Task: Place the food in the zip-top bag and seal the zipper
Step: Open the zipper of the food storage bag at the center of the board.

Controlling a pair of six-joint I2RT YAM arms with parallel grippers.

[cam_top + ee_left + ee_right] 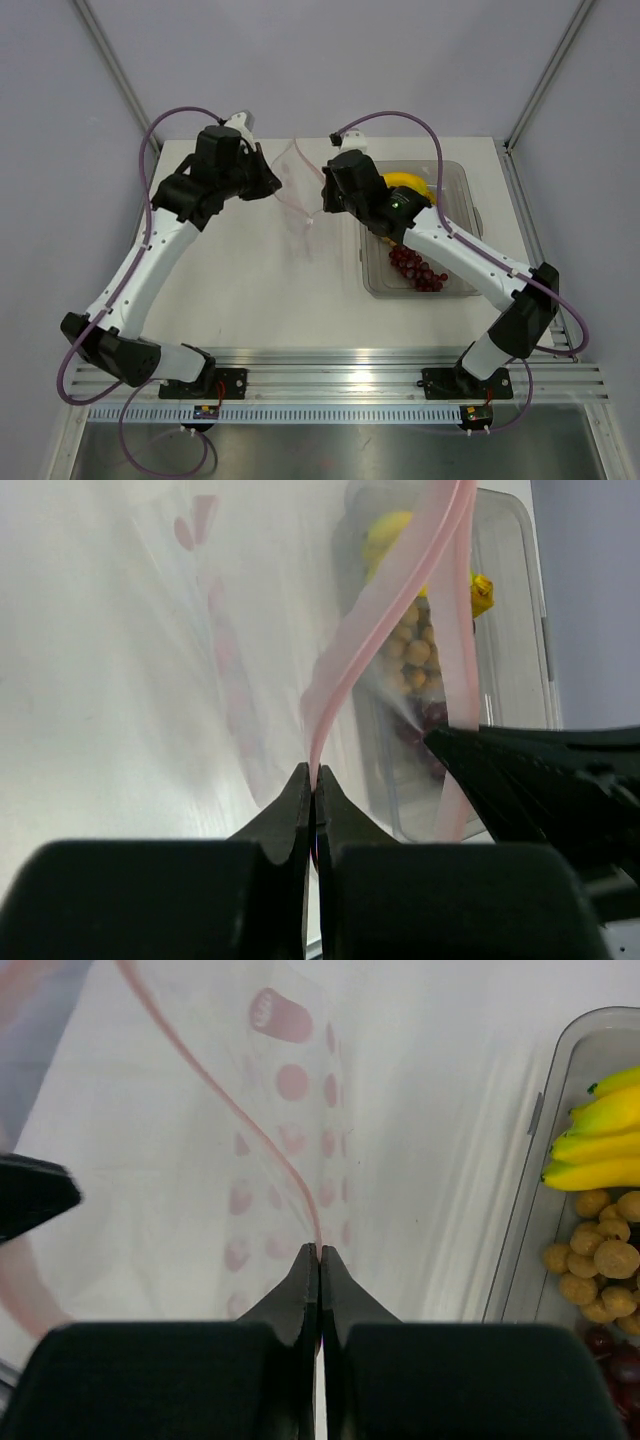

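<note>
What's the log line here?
left gripper: shut on pink-red zipper strip of thin clear dotted plastic bag | right gripper: shut on same strip | yellow bananas, tan round fruits, dark red grapes: in rigid clear tray

Top external: fixed, high, behind arm bases; faces down and forward; far; covers whole table point(250, 270) and both arms. Left wrist: close, low; looks along left gripper point(313, 775) toward clear tray point(515, 620). Right wrist: close; looks down past right gripper point(318, 1252); tray rim at right edge. Shared by all three: zip-top bag point(300, 195), tray, bananas point(408, 182); each wrist view catches other gripper's tip.
</note>
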